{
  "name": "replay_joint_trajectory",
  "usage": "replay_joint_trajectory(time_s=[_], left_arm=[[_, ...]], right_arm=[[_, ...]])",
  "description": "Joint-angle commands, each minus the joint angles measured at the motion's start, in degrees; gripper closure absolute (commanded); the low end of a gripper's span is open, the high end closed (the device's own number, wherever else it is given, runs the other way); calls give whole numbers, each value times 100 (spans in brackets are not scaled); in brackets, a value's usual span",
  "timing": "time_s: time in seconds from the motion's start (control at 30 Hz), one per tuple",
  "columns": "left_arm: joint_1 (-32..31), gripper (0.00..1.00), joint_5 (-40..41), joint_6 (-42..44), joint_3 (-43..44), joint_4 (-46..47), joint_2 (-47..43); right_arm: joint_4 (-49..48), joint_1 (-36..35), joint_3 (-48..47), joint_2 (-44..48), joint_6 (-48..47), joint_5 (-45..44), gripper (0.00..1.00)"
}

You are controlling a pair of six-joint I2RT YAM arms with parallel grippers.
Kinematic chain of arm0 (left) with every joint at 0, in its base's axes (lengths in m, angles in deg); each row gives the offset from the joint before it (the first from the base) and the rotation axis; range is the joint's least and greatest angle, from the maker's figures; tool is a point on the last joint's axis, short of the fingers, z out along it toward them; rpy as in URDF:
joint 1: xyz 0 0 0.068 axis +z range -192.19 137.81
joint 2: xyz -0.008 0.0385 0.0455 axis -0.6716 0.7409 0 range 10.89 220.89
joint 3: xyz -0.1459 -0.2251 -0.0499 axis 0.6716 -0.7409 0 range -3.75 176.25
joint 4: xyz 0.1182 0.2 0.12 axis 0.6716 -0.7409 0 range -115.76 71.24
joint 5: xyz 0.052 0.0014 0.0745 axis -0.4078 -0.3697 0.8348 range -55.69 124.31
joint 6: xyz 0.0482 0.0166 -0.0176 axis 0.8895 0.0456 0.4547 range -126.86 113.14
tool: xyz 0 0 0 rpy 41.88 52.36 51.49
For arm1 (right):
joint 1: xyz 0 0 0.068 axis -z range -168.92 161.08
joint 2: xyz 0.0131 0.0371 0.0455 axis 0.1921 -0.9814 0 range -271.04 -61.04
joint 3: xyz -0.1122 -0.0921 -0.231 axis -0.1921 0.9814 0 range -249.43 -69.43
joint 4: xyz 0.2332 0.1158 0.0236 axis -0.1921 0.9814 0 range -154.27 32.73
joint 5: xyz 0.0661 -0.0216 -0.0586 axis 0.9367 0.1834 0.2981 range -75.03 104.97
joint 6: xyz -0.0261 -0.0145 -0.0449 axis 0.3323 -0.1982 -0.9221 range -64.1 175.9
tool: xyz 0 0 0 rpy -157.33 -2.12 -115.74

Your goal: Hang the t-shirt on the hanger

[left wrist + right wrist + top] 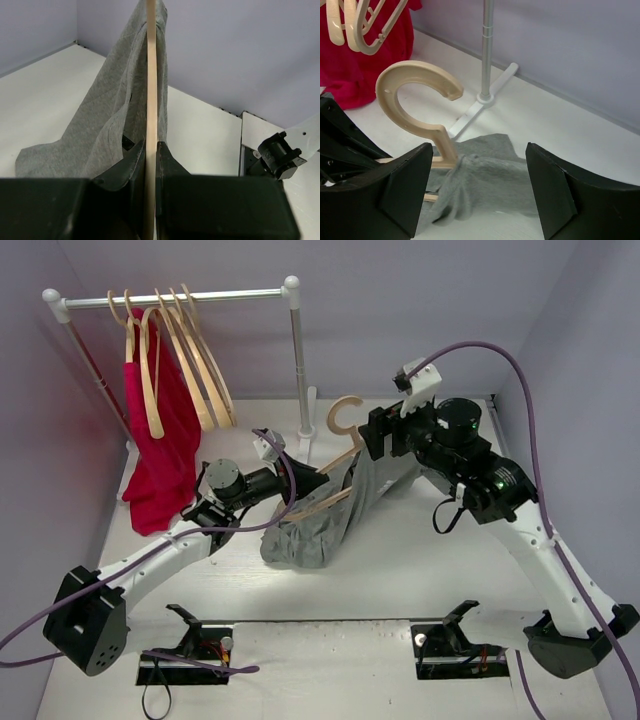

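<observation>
The pale wooden hanger (340,462) is held tilted above the table, hook (345,416) up. My left gripper (318,483) is shut on one arm of it; the left wrist view shows the hanger (151,75) edge-on between my fingers (135,162). The grey t-shirt (320,520) drapes over the hanger's other arm and trails onto the table; it also shows in the left wrist view (110,115). My right gripper (477,185) is open and empty, right of the hook (415,85), just above the bunched t-shirt (490,175) at the hanger's neck. It shows in the top view (375,443) too.
A clothes rail (180,298) stands at the back left with several wooden hangers (195,365) and a red garment (160,450). Its right pole (299,350) and foot (485,100) stand just behind the hook. Pale lavender walls close in the table.
</observation>
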State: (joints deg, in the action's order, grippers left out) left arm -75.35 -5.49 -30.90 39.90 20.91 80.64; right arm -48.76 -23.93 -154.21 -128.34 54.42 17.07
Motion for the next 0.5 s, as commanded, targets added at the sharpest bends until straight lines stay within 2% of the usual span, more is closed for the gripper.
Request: replay_joint_trajectory(time_s=[0.0, 0.2, 0.33, 0.47], left_arm=[[256, 100, -439, 106, 30, 1016, -215], [755, 100, -1183, 45, -3, 844, -426], [819, 100, -1498, 194, 12, 576, -540], [837, 100, -1788, 327, 51, 387, -572]], right_arm=[[91, 152, -222, 279, -645, -158, 25], [834, 254, -287, 152, -1626, 281, 19], [1230, 389, -342, 12, -2209, 799, 18], [1497, 416, -525, -232, -2559, 915, 18]])
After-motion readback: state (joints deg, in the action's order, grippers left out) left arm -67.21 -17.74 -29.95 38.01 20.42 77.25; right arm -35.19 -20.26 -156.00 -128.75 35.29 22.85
